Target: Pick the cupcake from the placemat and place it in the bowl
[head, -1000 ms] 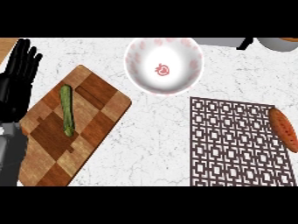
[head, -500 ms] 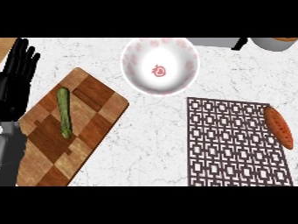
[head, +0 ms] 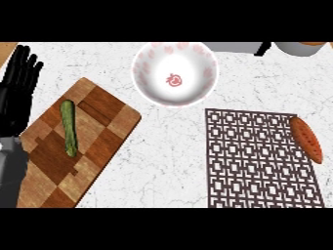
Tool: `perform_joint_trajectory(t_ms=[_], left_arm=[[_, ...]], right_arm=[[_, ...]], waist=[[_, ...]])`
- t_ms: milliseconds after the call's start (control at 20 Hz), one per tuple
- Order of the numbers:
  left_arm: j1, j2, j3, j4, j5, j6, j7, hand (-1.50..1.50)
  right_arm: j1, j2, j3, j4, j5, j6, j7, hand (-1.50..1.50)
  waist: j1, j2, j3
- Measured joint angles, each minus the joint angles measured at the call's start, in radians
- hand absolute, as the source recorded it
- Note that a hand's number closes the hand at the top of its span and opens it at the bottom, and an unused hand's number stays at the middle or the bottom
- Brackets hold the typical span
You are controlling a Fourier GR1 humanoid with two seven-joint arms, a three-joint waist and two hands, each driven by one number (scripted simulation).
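Since the earlier frames everything on the counter has slid a little toward the left of the view: the bowl now sits further left than it did, and the placemat and cutting board have shifted the same way, while nothing has changed place relative to the rest.

Taking the bowl as the landmark and going left to right: the left hand rests far to the bowl's left at the view's edge, fingers straight and pointing up, holding nothing. Between that hand and the bowl, lower down, lies the checkered wooden cutting board, with a green cucumber lying lengthwise on it. The white bowl with pink markings holds nothing. Below and to the right of the bowl lies the brown lattice placemat. On the placemat's right edge lies an orange-brown oblong item, well apart from the bowl; no cupcake shape can be made out. The right hand does not show.
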Motion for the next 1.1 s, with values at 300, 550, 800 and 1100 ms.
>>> perform_joint_trajectory(t_ms=[300, 550, 800, 1100], left_arm=[[0.009, 0.018, 0.020, 0.016, 0.005, -0.011, -0.010, 0.00], [0.028, 0.014, 0.020, 0.006, 0.001, -0.011, -0.021, 0.00], [0.032, 0.011, 0.027, 0.004, 0.002, -0.005, -0.017, 0.00], [0.033, 0.005, 0.026, -0.001, -0.002, 0.002, -0.011, 0.00]], right_arm=[[-0.087, 0.119, 0.032, 0.023, 0.005, 0.034, 0.084, 1.50], [-0.114, 0.240, 0.066, 0.031, 0.020, 0.036, 0.135, 1.50], [-0.095, 0.342, 0.089, 0.028, 0.027, 0.029, 0.167, 1.50], [-0.041, 0.470, 0.124, 0.013, 0.056, -0.072, 0.230, 1.50]], waist=[[-0.012, -0.004, -0.001], [-0.021, -0.007, -0.001], [-0.033, -0.010, -0.001], [-0.038, -0.010, -0.001]])
